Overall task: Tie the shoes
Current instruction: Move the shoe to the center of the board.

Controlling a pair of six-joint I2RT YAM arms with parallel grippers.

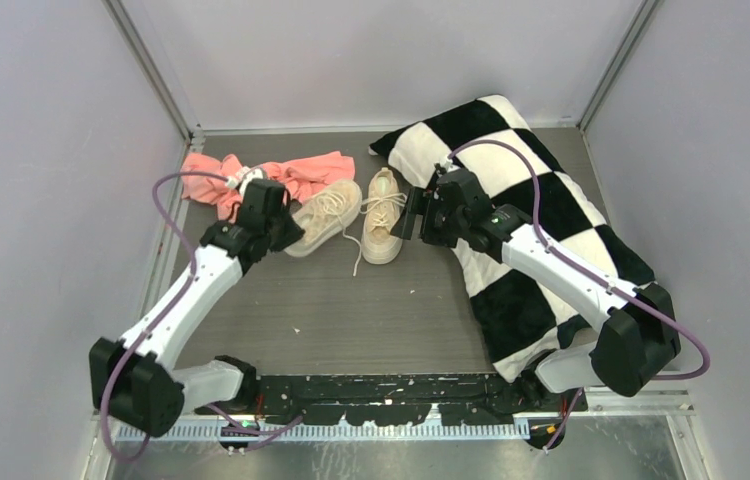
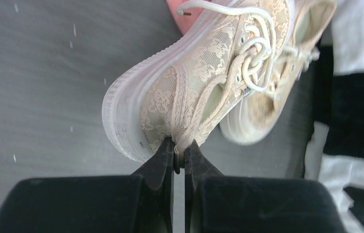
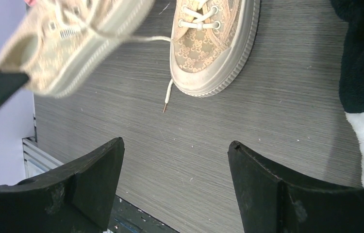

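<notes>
Our left tool (image 2: 179,154) clenches the heel of one beige canvas sneaker (image 2: 194,82) above the grey bench (image 1: 351,310); the second sneaker (image 3: 211,46) lies just beside it, tied; our right tool (image 3: 176,167) hangs released; positioning, we judge; next we need a lace end (image 3: 166,102) grasped.

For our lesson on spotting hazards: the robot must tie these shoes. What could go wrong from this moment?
1. The left claw pinches only thin heel fabric of the first shoe; it may slip free if pulled.
2. A loose lace trails on the table beside the second shoe; dragging either shoe could snag it.
3. The open right claw holds nothing, so nothing steadies that shoe.
</notes>
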